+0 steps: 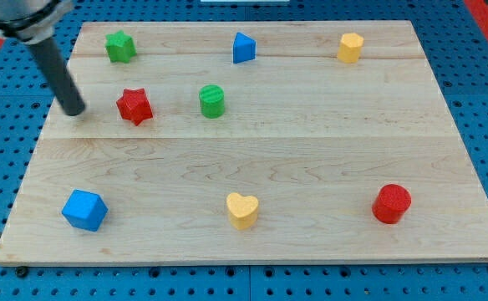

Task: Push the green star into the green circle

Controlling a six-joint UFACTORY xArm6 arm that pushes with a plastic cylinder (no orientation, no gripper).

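Observation:
The green star (120, 46) sits near the board's top left corner. The green circle (212, 101) stands to its lower right, in the upper middle of the board. A red star (134, 106) lies between them, lower down, left of the green circle. My tip (73, 109) rests on the board at the left, below and left of the green star and left of the red star, touching neither.
A blue triangle (243, 48) and a yellow hexagon (350, 48) sit along the top. A blue cube (84, 209), a yellow heart (242, 210) and a red cylinder (391, 203) sit along the bottom. The wooden board (311, 142) lies on a blue pegboard.

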